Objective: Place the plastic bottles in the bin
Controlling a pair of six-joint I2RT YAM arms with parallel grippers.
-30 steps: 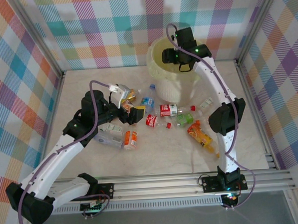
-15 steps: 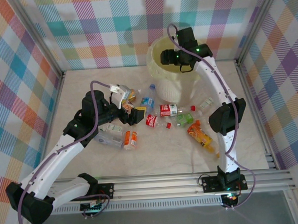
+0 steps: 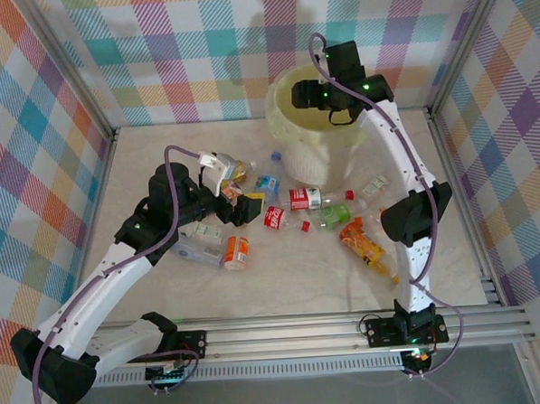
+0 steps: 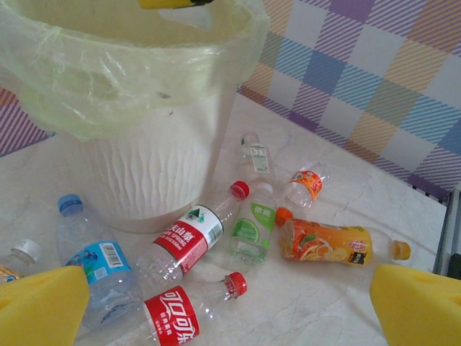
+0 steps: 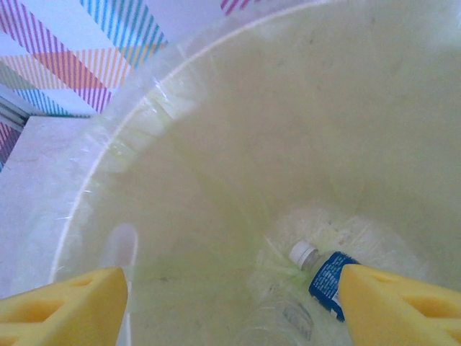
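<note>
your right fingers (image 5: 72,306) hang released over the bin (image 5: 216,144), a bottle (image 5: 328,277) lying inside at lower right. your left fingers (image 4: 43,303) gape empty above bottles (image 4: 180,241) on the table (image 4: 324,303), held still well above them.

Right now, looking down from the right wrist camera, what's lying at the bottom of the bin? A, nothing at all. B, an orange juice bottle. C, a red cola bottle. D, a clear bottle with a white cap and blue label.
D: inside the bin, a clear bottle with a white cap and blue label lies on the bottom.
</note>
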